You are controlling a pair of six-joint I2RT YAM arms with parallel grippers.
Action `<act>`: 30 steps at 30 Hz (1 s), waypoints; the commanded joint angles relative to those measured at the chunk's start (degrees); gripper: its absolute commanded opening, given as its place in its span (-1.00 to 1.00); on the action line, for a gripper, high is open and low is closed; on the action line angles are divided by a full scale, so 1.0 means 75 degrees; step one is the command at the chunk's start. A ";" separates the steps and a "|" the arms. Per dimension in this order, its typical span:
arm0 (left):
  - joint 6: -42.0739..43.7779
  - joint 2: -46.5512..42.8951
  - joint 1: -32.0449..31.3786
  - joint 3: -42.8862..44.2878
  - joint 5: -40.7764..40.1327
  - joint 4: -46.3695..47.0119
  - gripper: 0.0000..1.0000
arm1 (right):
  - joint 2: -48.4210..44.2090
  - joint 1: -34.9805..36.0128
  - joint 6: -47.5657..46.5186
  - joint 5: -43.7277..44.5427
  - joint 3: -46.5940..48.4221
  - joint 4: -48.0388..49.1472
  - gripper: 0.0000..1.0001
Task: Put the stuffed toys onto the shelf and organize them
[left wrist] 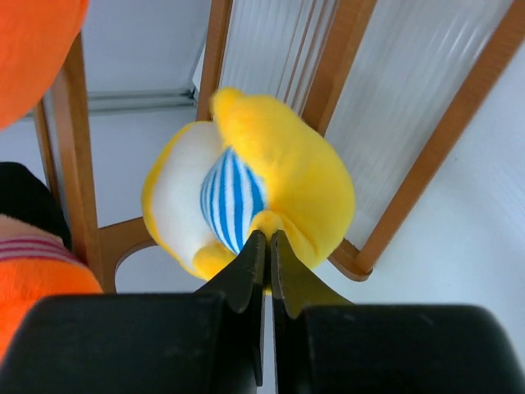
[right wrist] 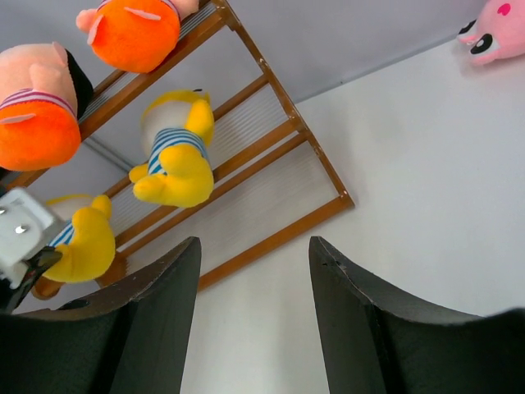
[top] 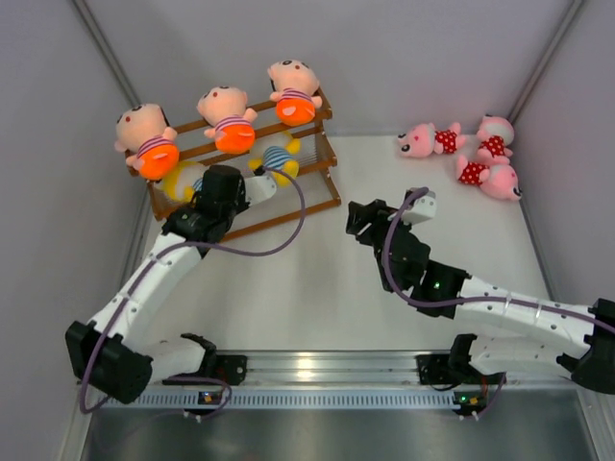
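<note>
**Left gripper (left wrist: 267, 238) closed at a yellow doll (left wrist: 279, 172) on the middle tier; pink dolls (top: 428, 141) not started**

Left gripper fingers (left wrist: 250, 275) are pressed together, tips against the underside of the yellow doll. That doll sits on the middle tier of the shelf (right wrist: 279, 239), near its left end. Can't tell whether any plush is pinched or the tips only touch it. Right gripper (right wrist: 254, 246) hangs over the bare table (top: 317, 288) mid-scene, jaws wide, nothing in them.

Status as I read it:
- Top tier: three peach dolls (top: 227, 113) in orange shorts, spaced along it. Looks done.
- Middle tier: second yellow doll (top: 279, 158) further right, plus the one at the left gripper. Only two yellow ones are visible. A third could be hidden behind the arm, can't say.
- Bottom tier: bare slats where visible.
- Pink dolls: three in a loose cluster on the table at the far right, well apart from the shelf.

Judgement: a bit past halfway. To do: settle the yellow doll, then bring the pink ones over, probably to the bottom tier. The right arm is nearer to them.
</note>
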 commanded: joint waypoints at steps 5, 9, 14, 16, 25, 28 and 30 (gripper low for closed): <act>0.1036 -0.1242 0.1400 -0.0531 0.3070 0.0189 -1.00 | -0.0068 -0.0050 0.0076 -0.0207 0.0097 0.0257 0.12; 0.1643 -0.1208 0.2233 -0.0251 0.4268 0.0189 -1.00 | -0.0067 -0.0039 0.0099 -0.0278 0.0097 0.0198 0.12; 0.2336 -0.1289 0.3310 -0.0284 0.5754 0.0154 -1.00 | -0.0243 -0.0038 0.0146 -0.0301 0.0027 0.0070 0.13; 0.2816 -0.1522 0.4058 -0.0565 0.6293 0.0166 -1.00 | -0.0325 -0.0038 0.0158 -0.0278 -0.0032 0.0081 0.12; 0.3626 -0.1723 0.4706 -0.1046 0.6741 0.0002 -1.00 | -0.0255 -0.0050 0.0111 -0.0254 -0.0032 0.0034 0.15; 0.3638 -0.1711 0.4718 -0.1023 0.6777 0.0002 -1.00 | -0.0267 -0.0050 0.0099 -0.0254 -0.0009 -0.0048 0.16; 0.3556 -0.1734 0.4718 -0.0942 0.6602 -0.0010 -0.51 | -0.0325 -0.0038 0.0099 -0.0266 -0.0020 -0.0071 0.17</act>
